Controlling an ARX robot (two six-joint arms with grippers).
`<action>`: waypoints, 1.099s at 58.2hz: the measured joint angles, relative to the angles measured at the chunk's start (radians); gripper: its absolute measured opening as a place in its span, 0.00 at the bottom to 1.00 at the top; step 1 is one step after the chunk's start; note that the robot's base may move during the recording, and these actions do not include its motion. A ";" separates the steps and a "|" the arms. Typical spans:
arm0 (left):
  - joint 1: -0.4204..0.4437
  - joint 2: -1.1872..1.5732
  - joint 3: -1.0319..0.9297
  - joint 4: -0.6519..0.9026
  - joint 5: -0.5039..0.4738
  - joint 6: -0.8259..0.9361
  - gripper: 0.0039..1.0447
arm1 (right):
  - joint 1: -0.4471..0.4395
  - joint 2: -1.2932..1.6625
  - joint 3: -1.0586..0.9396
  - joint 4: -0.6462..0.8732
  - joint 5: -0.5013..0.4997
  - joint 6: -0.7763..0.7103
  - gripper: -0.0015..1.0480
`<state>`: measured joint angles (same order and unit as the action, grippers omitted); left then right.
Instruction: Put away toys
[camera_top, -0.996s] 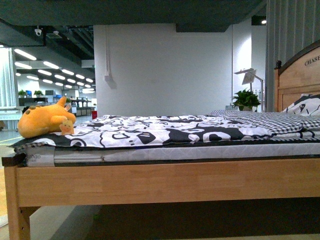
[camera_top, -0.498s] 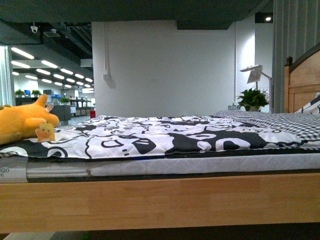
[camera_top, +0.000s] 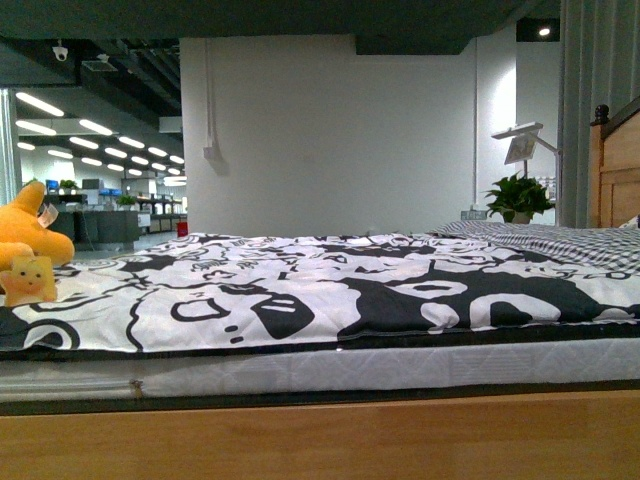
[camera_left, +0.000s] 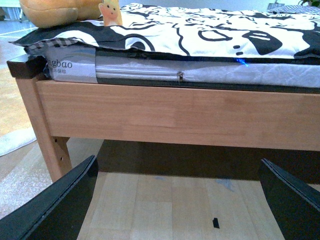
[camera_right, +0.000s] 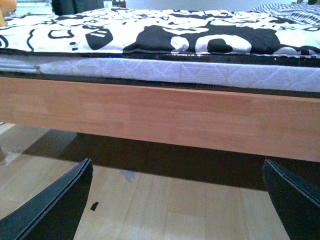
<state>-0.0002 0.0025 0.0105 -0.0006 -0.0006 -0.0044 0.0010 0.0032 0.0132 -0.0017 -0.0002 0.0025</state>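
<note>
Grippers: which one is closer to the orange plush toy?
The left gripper: its camera shows the orange plush toy plainly on the bed corner; the right gripper sees only an orange sliver.

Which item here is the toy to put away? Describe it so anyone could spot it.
Start at the wooden bed with the black-and-white cartoon bedspread. At the left edge of the front view, an orange-yellow plush animal lies on that bedspread. It is the biggest orange thing on the bed.
</note>
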 joint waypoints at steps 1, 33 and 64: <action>0.000 0.000 0.000 0.000 0.000 0.000 0.95 | 0.000 0.000 0.000 0.000 0.000 0.000 1.00; 0.000 0.000 0.000 0.000 0.000 0.000 0.95 | 0.000 0.000 0.000 0.000 0.000 0.000 1.00; 0.000 0.000 0.000 0.000 0.002 0.000 0.95 | 0.000 0.000 0.000 0.000 0.003 0.000 1.00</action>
<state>-0.0002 0.0025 0.0105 -0.0006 0.0017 -0.0044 0.0010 0.0036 0.0132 -0.0017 0.0029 0.0025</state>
